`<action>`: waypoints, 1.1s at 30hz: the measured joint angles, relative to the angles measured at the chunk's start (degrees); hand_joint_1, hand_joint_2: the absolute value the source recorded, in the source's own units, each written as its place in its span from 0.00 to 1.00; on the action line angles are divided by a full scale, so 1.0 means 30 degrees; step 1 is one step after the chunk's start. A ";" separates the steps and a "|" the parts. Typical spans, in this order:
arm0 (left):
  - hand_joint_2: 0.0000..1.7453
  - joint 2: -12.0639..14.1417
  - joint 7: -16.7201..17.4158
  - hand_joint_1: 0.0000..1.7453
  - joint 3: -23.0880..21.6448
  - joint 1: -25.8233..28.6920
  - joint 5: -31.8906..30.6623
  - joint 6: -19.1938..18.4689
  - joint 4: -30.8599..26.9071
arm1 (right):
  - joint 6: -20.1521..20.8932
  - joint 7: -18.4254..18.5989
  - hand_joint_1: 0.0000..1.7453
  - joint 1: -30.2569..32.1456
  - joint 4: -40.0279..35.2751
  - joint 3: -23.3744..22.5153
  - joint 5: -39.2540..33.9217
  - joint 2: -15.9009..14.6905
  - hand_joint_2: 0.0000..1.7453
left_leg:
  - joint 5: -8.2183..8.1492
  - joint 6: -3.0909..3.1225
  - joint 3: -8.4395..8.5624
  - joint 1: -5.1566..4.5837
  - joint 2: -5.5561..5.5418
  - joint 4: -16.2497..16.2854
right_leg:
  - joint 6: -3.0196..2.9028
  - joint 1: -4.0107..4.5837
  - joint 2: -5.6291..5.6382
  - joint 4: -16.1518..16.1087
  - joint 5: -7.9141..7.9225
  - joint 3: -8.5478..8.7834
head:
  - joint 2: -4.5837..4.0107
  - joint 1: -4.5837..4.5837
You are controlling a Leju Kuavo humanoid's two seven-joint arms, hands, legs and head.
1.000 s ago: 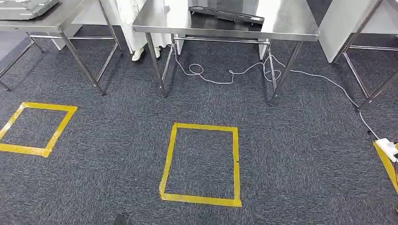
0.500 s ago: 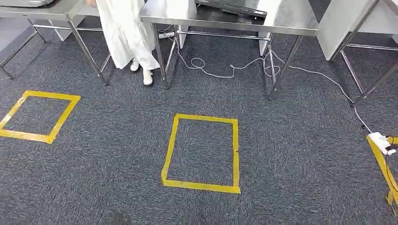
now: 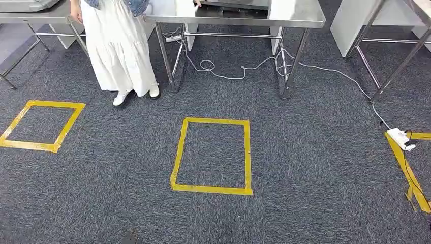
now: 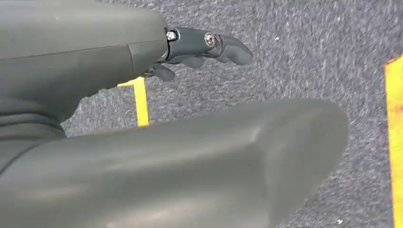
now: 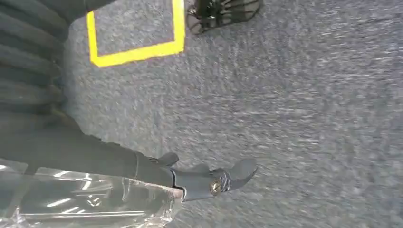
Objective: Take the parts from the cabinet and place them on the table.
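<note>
Judged empty-handed, backing away from the steel table [image 3: 300,21]. Found right hand [image 5: 199,180] open and empty, and left hand [image 4: 204,47] empty, fingers loosely extended. Required next: turning right, away from the table, minding the person [image 3: 119,51] beside it.

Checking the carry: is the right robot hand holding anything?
No. The right robot hand is empty over grey carpet.

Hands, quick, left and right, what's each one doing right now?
Left hand: holding nothing, fingers apart.
Right hand: also holding nothing.
</note>
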 joint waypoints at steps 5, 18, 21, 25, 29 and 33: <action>0.00 0.0070 0.0007 0.00 0.0000 -0.0033 -0.0088 0.0007 -0.0022 | 0.0036 0.0015 0.00 -0.0004 0.0052 -0.0146 0.0029 0.0227 0.00 | 0.1822 0.1333 0.4325 -0.0307 -0.1626 -0.5627 | 0.0083 0.0097 0.0772 0.0059 0.0556 -0.0589 | 0.0000 0.0051; 0.00 -0.0189 0.0168 0.00 -0.0022 -0.0091 -0.0110 0.0007 0.0000 | 0.0058 0.0197 0.00 0.0044 0.0132 -0.0219 0.0204 -0.0022 0.00 | 0.2768 0.1081 0.4035 -0.0168 0.1089 -0.6956 | 0.1497 -0.0347 -0.0118 0.3739 -0.0836 -0.2219 | 0.0000 0.0356; 0.00 -0.0182 0.0197 0.00 -0.0022 -0.0157 -0.0110 0.0007 0.0000 | 0.0051 0.0233 0.00 -0.0078 0.0125 -0.0219 0.0240 -0.0021 0.00 | 0.2563 0.0584 0.3819 -0.0249 0.1658 -0.6439 | 0.1665 -0.0281 -0.1140 0.0017 0.0065 -0.0077 | -0.0007 0.0438; 0.00 -0.0233 0.0284 0.00 -0.0029 -0.0227 -0.0124 0.0007 0.0000 | -0.0007 0.0321 0.00 0.0100 0.0132 -0.0241 0.0225 -0.0051 0.00 | 0.2632 0.0210 0.3737 -0.0055 0.1945 -0.6325 | 0.0983 -0.0418 -0.0446 0.0204 0.0277 -0.0549 | 0.0000 0.0291; 0.00 -0.0211 0.0422 0.00 -0.0022 -0.0226 -0.0139 0.0007 0.0000 | -0.0058 0.0372 0.00 -0.0010 0.0132 -0.0285 0.0226 -0.0044 0.00 | -0.0525 0.0058 0.1875 0.0019 -0.0048 -0.1723 | 0.0355 -0.0286 0.0144 0.0235 0.0677 -0.0951 | 0.0000 0.0218; 0.00 -0.0211 0.0481 0.00 -0.0022 -0.0219 -0.0139 0.0015 0.0000 | -0.0058 0.0452 0.00 0.0092 0.0132 -0.0379 0.0262 -0.0022 0.00 | 0.0256 0.0498 0.2252 -0.0033 -0.0201 -0.1759 | 0.0242 0.0008 0.1074 0.0250 0.0940 -0.1213 | 0.0000 0.0225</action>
